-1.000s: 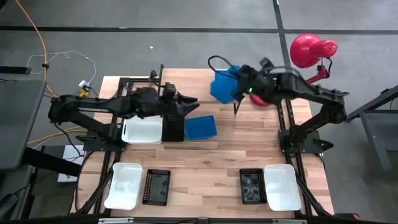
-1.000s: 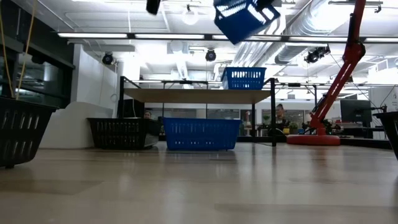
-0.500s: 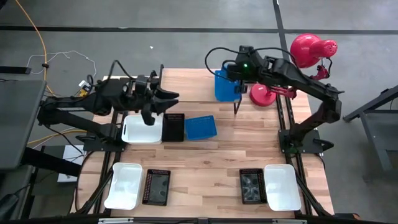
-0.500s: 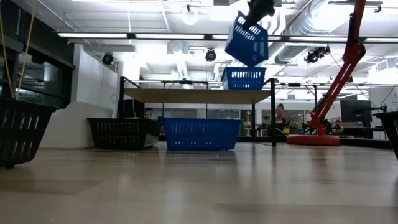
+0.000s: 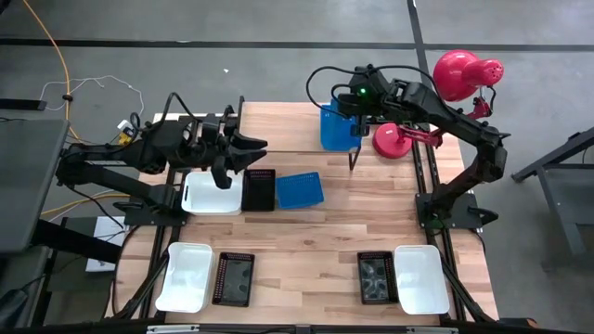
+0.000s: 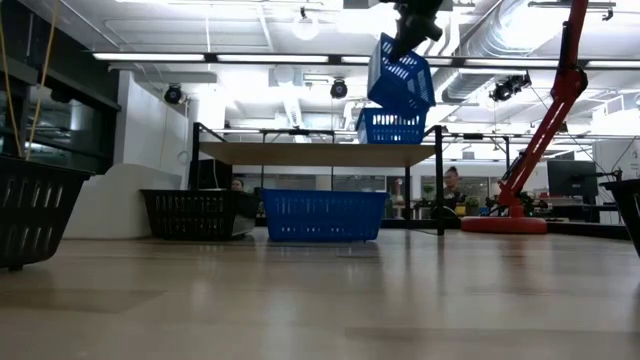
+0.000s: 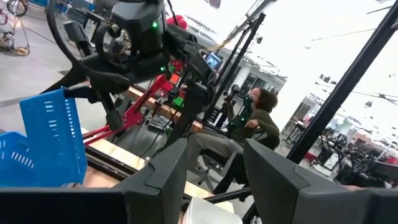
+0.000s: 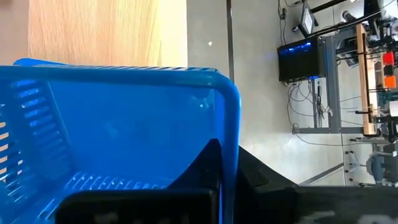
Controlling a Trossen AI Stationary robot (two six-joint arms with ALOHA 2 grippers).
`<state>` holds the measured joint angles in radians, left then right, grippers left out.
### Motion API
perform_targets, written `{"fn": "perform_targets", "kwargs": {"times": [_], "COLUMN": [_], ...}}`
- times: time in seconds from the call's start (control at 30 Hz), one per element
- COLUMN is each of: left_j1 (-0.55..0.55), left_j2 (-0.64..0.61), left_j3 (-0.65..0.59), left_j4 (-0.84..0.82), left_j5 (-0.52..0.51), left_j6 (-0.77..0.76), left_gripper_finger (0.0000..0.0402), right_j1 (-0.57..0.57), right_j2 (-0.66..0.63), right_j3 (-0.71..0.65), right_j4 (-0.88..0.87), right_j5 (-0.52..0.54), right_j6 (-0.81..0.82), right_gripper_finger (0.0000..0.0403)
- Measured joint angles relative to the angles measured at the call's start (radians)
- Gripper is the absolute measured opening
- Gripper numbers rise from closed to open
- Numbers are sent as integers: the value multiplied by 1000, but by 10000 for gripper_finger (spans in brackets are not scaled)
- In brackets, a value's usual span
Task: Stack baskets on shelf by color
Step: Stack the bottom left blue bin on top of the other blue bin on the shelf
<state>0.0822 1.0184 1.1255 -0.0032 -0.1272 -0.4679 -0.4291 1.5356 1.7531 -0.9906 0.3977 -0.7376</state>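
My right gripper [image 5: 354, 113] is shut on a bright blue basket [image 5: 332, 128] and holds it tilted in the air [image 6: 401, 74]. It hangs just above another blue basket [image 6: 390, 127] that stands on the shelf's plank top [image 6: 300, 153]. On the table by the shelf stand a white basket [image 5: 212, 193], a black basket [image 5: 260, 190] and a blue basket [image 5: 299, 190]. My left gripper [image 7: 214, 186] is open and empty, hovering above the white and black baskets [image 5: 249, 150]. My right gripper holds the blue basket by the rim of one wall [image 8: 231, 124], with one finger [image 8: 210, 167] inside the basket and the other outside. It comes at the rim from above. The basket is lifted clear and hangs tilted below the fingers.
Near the table's front edge lie a white basket [image 5: 184, 276] and a black one [image 5: 234, 278] on the left, and a black one [image 5: 375, 276] and a white one [image 5: 422, 276] on the right. A red lamp [image 5: 464, 74] stands beside the shelf at the far right.
My right gripper has carried the blue basket toward the far edge and down, turning it, so it now hangs just above the blue basket on the shelf. My left gripper has drawn back toward the table's left, away from the black basket.
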Motion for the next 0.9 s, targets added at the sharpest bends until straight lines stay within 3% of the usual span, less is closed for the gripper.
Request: {"fn": "perform_targets", "kwargs": {"times": [0.73, 0.9], "left_j1": [0, 0], "left_j2": [-1, -1], "left_j3": [0, 0], "left_j4": [0, 0], "left_j5": [0, 3], "left_j6": [0, 0], "left_gripper_finger": [145, 145], "right_j1": [-3, -3], "right_j2": [24, 24], "right_j3": [0, 0], "right_j4": [-56, -56], "right_j5": [0, -3], "right_j6": [-2, -3], "right_gripper_finger": [1, 21]}}
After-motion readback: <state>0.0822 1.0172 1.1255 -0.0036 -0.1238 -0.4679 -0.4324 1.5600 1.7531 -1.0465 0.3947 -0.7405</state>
